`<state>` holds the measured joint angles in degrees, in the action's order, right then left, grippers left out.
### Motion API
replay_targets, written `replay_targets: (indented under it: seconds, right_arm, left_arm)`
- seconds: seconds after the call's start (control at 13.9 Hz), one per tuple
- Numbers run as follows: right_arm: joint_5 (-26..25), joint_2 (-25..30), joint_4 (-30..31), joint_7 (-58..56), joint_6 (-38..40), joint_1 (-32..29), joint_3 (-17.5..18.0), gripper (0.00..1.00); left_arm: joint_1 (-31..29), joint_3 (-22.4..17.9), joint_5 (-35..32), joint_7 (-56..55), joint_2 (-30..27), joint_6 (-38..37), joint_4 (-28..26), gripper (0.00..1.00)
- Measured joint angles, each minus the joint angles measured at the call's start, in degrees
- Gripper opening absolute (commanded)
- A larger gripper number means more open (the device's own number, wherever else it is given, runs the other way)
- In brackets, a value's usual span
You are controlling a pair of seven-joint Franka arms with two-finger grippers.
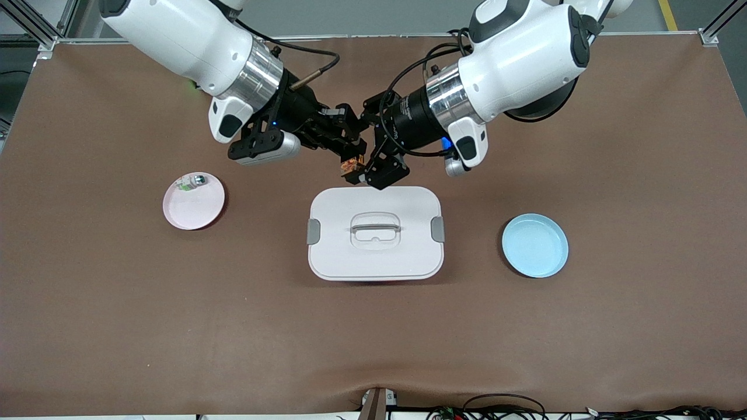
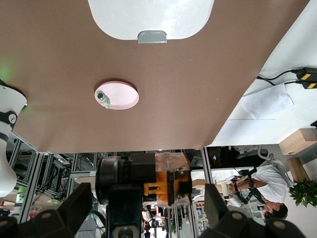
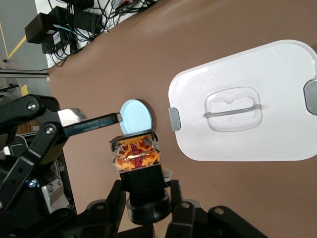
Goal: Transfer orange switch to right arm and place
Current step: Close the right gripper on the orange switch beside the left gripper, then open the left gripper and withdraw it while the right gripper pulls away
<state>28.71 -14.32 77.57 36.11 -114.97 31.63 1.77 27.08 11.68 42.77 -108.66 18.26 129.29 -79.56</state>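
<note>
The orange switch (image 1: 352,166), a small black block with an orange part, hangs in the air over the table just past the white box's edge on the robots' side. My right gripper (image 1: 349,153) is shut on its black body; in the right wrist view the fingers (image 3: 111,198) press the block under the orange face (image 3: 136,157), with the gripper (image 3: 142,192) around it. My left gripper (image 1: 362,149) is open. In the left wrist view its fingers (image 2: 74,210) stand wide apart on either side of the switch (image 2: 166,186), not touching it, the gripper (image 2: 147,201) around it.
A white lidded box (image 1: 375,256) sits mid-table, under the two grippers. A pink plate (image 1: 195,210) holding a small clear-and-green component (image 1: 191,182) lies toward the right arm's end. A blue plate (image 1: 535,246) lies toward the left arm's end.
</note>
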Motion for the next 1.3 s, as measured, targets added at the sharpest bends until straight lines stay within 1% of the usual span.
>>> replay_targets:
  seconds: [0.07,0.14,0.29,0.36,0.5,0.58,0.79,0.94,1.08,1.3]
  right_arm:
    - [-1.7,0.0,0.0,-3.1,0.2,0.0,-0.1,0.0]
    - [-4.6,0.0,0.0,-7.6,1.0,0.0,-0.2,0.0]
    - [-10.5,-0.2,0.1,-18.8,4.8,-0.3,-0.4,0.0]
    - [-12.2,-0.4,0.2,-24.9,7.3,-0.4,-0.6,0.0]
    - [-14.2,-0.8,0.5,-33.3,12.0,-1.4,-1.0,0.0]
    - [-15.4,-0.8,1.2,-37.2,13.3,-2.4,-1.1,0.0]
    - [-19.6,-0.9,4.3,-48.4,15.0,-5.1,-1.3,0.0]
    - [-22.7,-0.7,6.0,-55.2,16.0,-6.6,-1.4,0.0]
    - [-24.5,0.3,8.7,-61.6,16.1,-8.6,-1.4,0.0]
    - [-25.8,3.0,13.9,-72.1,15.3,-12.7,-1.6,0.0]
  left_arm:
    - [-0.1,0.0,0.0,1.3,0.0,0.0,-0.1,1.0]
    - [-0.3,0.0,0.0,3.4,-0.1,0.0,-0.3,1.0]
    - [-1.0,-0.1,-0.1,10.0,-0.9,0.0,-2.2,1.0]
    - [-1.7,-0.1,-0.1,14.2,-1.8,-0.1,-4.0,1.0]
    - [-3.0,-0.1,-1.2,22.4,-4.3,-0.3,-8.4,1.0]
    - [-3.3,-0.1,-3.3,25.6,-5.8,-0.3,-10.8,1.0]
    - [-3.7,-0.1,-12.7,31.4,-9.7,-0.4,-17.7,1.0]
    - [-4.8,-0.1,-17.2,36.5,-12.1,-1.3,-21.8,1.0]
    - [-7.4,-0.2,-19.7,45.2,-14.8,-4.2,-25.2,1.0]
    - [-13.6,-0.4,-23.4,60.3,-18.9,-12.5,-28.2,1.0]
